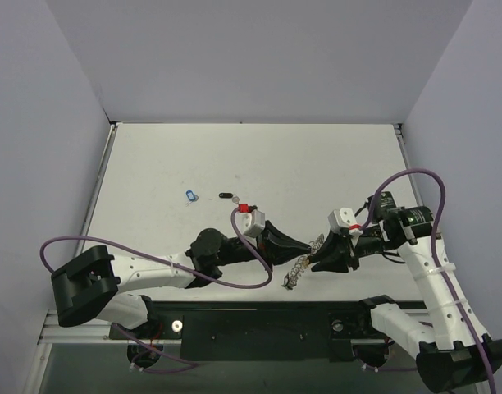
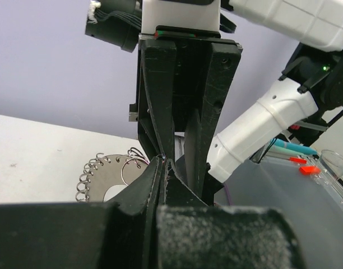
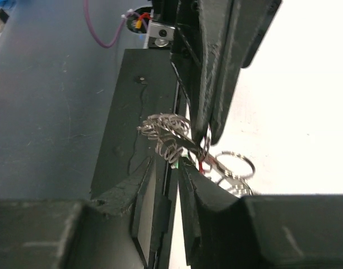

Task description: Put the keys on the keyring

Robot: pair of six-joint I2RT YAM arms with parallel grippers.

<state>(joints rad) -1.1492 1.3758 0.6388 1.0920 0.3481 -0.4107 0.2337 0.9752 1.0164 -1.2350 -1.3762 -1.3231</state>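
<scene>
The keyring [image 1: 298, 271], a flat silver disc rimmed with wire loops, hangs between my two grippers near the table's front edge. It also shows in the left wrist view [image 2: 101, 179] and edge-on in the right wrist view [image 3: 166, 131]. My left gripper [image 1: 310, 246] [image 2: 163, 161] is shut, with a red speck pinched at its tips. My right gripper [image 1: 315, 263] [image 3: 180, 162] is slightly open at the keyring's rim, beside a green bit. The two grippers' tips nearly touch. A blue key [image 1: 192, 195] and a black key [image 1: 226, 196] lie apart on the table.
A black base rail [image 1: 259, 324] runs along the near edge under both grippers. A plain split ring [image 3: 234, 165] hangs by the keyring. Grey walls close in the table on three sides.
</scene>
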